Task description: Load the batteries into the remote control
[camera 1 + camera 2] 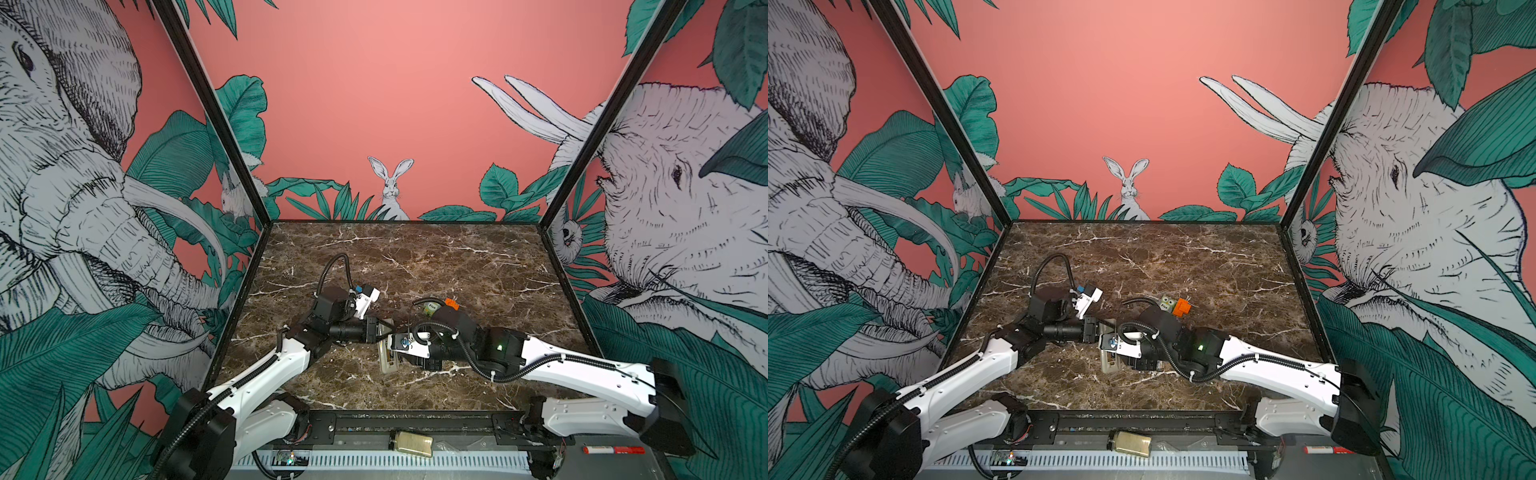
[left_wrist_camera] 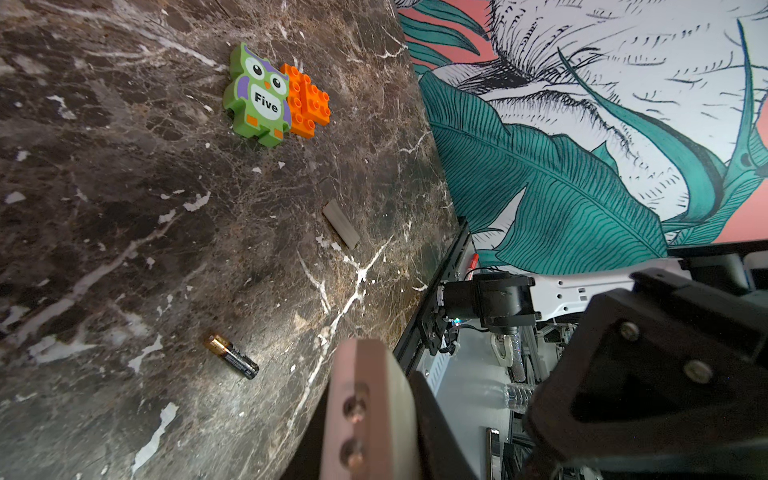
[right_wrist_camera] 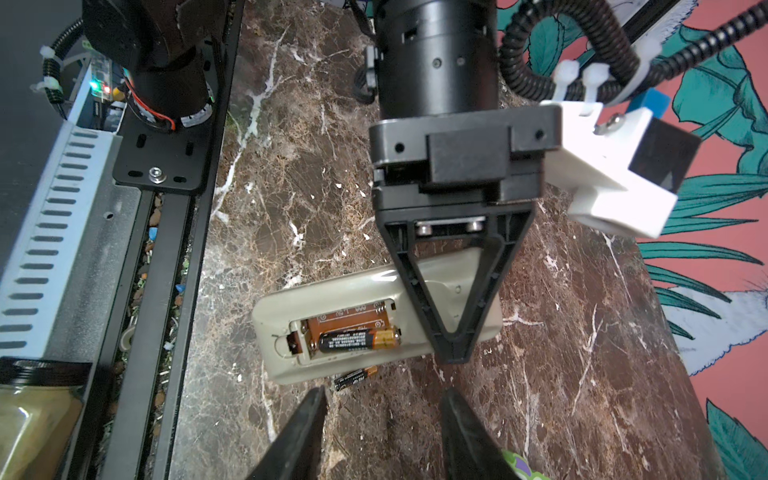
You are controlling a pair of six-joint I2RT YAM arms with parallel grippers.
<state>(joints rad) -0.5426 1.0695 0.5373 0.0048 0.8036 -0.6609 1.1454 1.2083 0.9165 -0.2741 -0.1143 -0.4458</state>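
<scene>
The left gripper (image 3: 453, 353) is closed on one end of the remote (image 3: 332, 299), pinching it between its fingers. The remote is back up with its recess uncovered. A seated battery (image 3: 359, 340) fills the slot on the side nearer the right gripper (image 3: 384, 432), and the slot beyond it shows bare brown board.

The right gripper hovers with its fingers moderately apart and nothing between them. Just ahead of its fingertips the loose battery (image 3: 355, 377) lies on the marble (image 3: 561, 332) clear of the raised remote, partly hidden by its near edge.

From the left wrist, the loose battery (image 2: 231, 356) lies beside the gripped end. Farther out from that gripper a grey cover (image 2: 340, 224) lies flat, and beyond it an owl (image 2: 257, 95) touches an orange brick (image 2: 309, 102).

In both top views the remote (image 1: 386, 365) (image 1: 1109, 365) shows just beneath the right wrist.
</scene>
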